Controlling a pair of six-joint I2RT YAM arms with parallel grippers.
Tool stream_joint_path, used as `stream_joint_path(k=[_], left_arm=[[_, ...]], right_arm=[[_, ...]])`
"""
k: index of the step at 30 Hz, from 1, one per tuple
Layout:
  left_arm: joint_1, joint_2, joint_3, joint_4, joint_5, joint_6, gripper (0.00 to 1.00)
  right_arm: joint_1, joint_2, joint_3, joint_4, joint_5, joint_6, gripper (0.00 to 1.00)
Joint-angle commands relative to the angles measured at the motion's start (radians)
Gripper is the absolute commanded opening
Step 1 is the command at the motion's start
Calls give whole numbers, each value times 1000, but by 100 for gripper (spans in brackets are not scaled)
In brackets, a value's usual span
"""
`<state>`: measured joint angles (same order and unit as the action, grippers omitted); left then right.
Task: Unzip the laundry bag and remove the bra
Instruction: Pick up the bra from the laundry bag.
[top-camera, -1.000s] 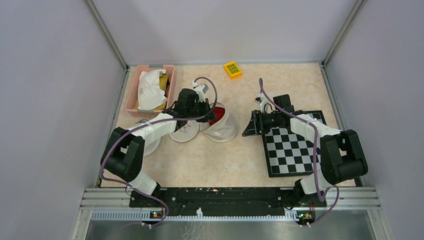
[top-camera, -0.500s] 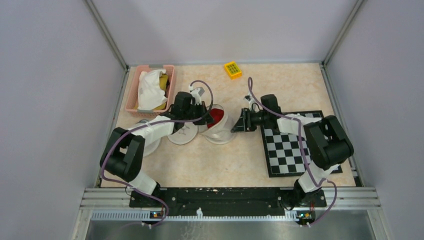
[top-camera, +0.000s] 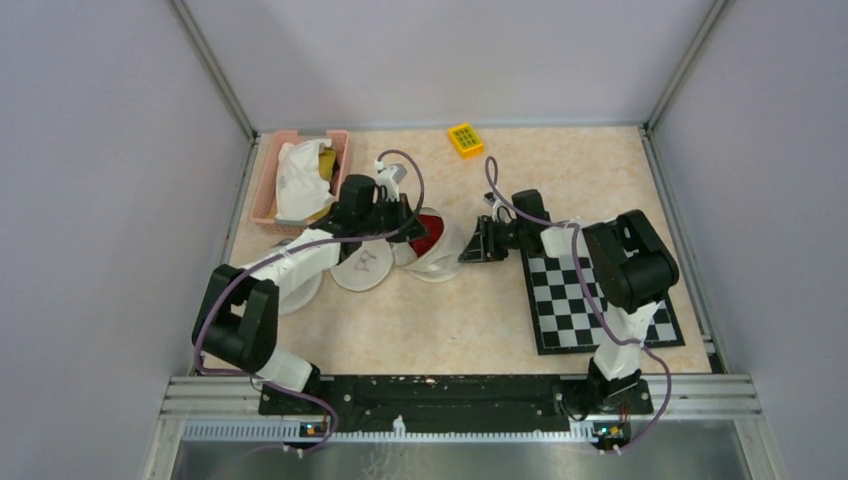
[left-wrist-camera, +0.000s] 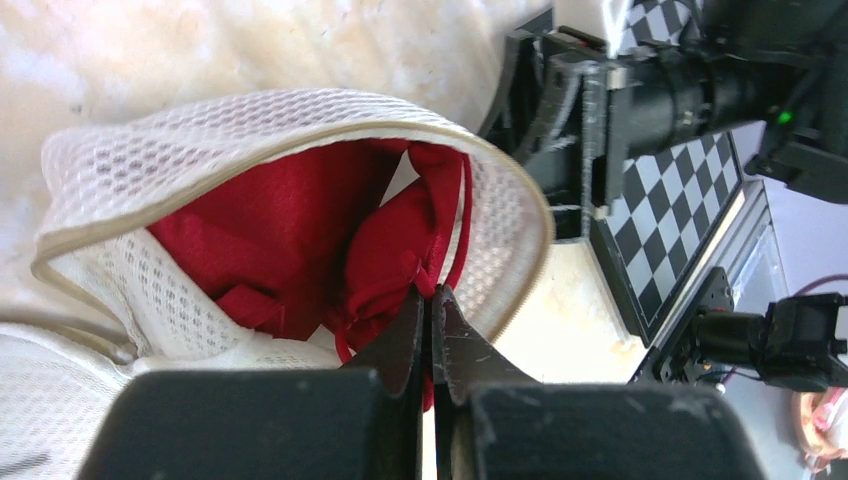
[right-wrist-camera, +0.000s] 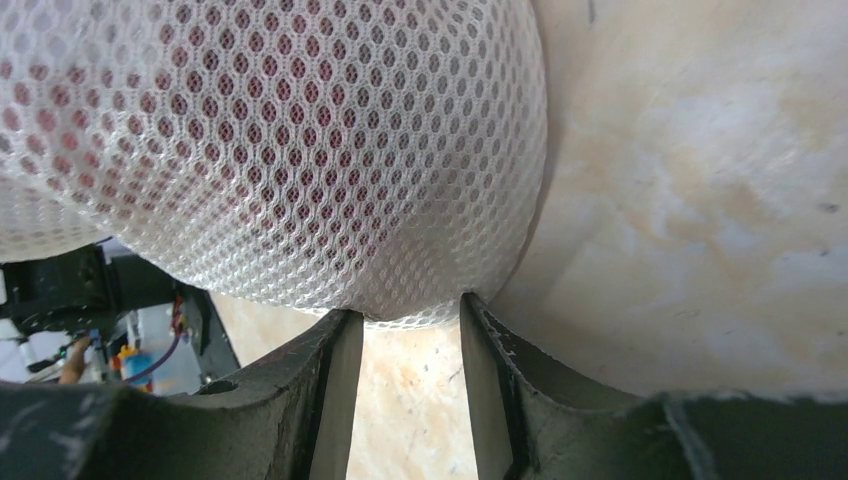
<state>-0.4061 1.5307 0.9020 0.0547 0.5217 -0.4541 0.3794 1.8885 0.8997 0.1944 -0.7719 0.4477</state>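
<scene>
Beige marbled tabletop between pale lilac walls is what I am working over. At its middle lies the laundry bag, white honeycomb mesh with a tan edge. Its mouth gapes toward my left wrist camera, and the red bra is bunched inside it. My left gripper is at the mouth's near rim, its fingers pressed together on a fold of the bra's red fabric. Across the bag from it, my right gripper faces the bag's other side. Its fingers stand narrowly apart with the mesh bulging against their tips, red showing faintly through the holes, and I cannot tell whether they pinch any of it. Behind the right gripper, under that arm, lies a black-and-white checkerboard mat. Just behind the left gripper, under its wrist, lies a white disc with a faint mark too small for me to read. To that gripper's outer side stands a pink basket holding a white cloth. Well beyond both grippers, by the back wall, sits a yellow block with a grid of squares, any lettering too small to read.
</scene>
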Motion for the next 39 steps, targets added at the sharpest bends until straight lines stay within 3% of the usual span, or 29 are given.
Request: stream_joint_path(k=[1, 10, 22, 29, 39], left_arm=[[4, -92, 109, -25, 52, 101, 0], [19, -167, 260, -182, -71, 254, 0], [42, -273, 384, -212, -111, 398, 0], [106, -290, 413, -108, -2, 275, 0], [159, -232, 612, -100, 74, 218, 0]], right_arm=[[4, 16, 21, -76, 148, -77, 41], [4, 16, 22, -95, 168, -81, 42], [3, 22, 22, -112, 195, -87, 44], [3, 24, 20, -117, 197, -87, 45], [-2, -9, 20, -113, 174, -96, 46]])
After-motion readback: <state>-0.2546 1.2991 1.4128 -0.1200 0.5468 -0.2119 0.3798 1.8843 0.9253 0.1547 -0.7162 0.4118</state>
